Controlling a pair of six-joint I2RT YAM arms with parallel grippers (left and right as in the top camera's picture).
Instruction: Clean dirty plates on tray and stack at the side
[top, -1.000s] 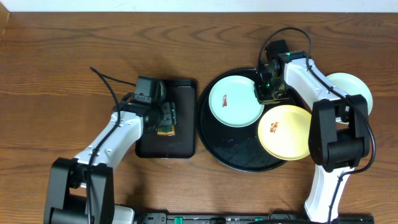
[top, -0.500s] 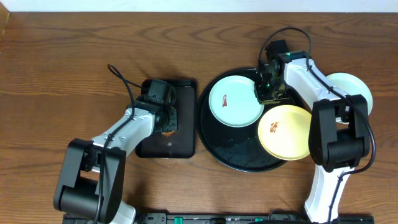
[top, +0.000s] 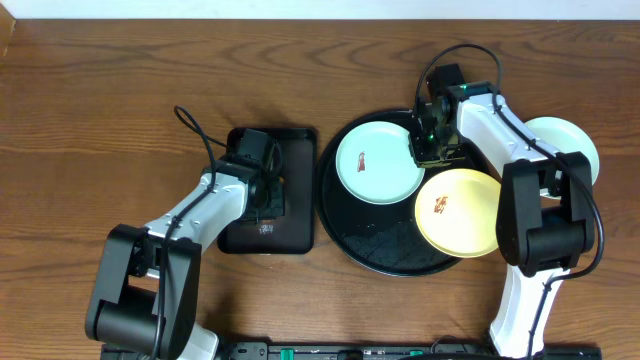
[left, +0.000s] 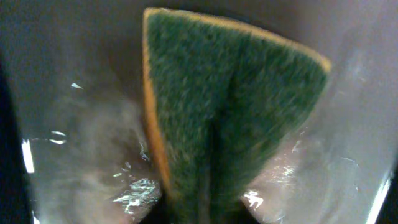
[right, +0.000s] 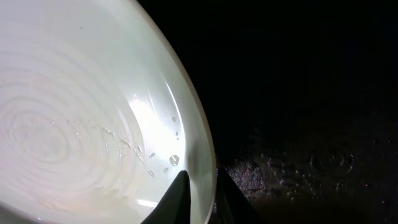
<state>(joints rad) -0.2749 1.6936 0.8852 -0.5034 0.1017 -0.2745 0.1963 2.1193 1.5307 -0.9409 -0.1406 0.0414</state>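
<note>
Robotics lab bench: left arm (top: 190, 215), right arm (top: 490, 125) at wood-grain tabletop (top: 90, 90).

- Overhead: bright, even light, sharp; faint sheen on the round black tray (top: 375, 245).
- Left wrist: dim, sponge (left: 230, 106) blurred; white glints at 7 and 5 o'clock.
- Right wrist: mint plate (right: 81, 124) glares white; 12 to 5 o'clock almost black.

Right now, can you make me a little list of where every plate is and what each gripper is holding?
left gripper: shut on the sponge, over the rectangular black tray
right gripper: shut on the rim of the green plate
green plate: on the round black tray, brown smear
yellow plate: over the round tray's right edge, brown smear
other green plate: on the table, far right, partly hidden by the right arm
</note>
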